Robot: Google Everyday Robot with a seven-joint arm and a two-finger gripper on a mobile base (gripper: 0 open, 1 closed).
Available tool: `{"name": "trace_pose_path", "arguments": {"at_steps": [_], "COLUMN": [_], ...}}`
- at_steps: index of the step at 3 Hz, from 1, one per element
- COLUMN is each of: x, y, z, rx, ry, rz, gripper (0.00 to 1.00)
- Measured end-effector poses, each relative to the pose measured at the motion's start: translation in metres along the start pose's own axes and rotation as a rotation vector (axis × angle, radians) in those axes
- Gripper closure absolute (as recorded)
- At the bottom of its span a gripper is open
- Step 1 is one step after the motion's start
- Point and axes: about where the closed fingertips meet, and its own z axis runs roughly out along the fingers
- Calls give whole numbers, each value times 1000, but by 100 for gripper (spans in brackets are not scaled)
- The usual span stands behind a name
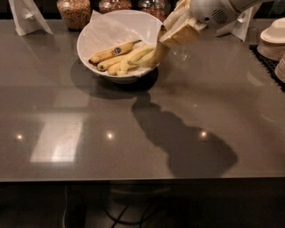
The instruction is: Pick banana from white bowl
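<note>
The white bowl [89, 33], lined with white paper, stands at the back middle of the grey table. In it lie a banana with a blue sticker [111, 52] and a few plain yellow bananas [116, 67]. My gripper [168, 39] is over the bowl's right rim, reaching in from the upper right. It is shut on one plain banana [155, 56]. That banana's upper end is raised at the rim and its lower end still points down among the others.
Glass jars of grains [73, 11] stand behind the bowl. A white folded stand [26, 15] is at the back left and another [242, 24] at the back right. Stacked white dishes [274, 42] sit at the right edge.
</note>
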Motion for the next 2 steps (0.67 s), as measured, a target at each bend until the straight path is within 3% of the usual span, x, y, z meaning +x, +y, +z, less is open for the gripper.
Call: {"name": "trace_pose_path", "arguments": {"at_steps": [2], "x": [-24], "y": [12], "z": [-74], "rx": [78], "ry": [-115], "rz": [12], "gripper": [100]}}
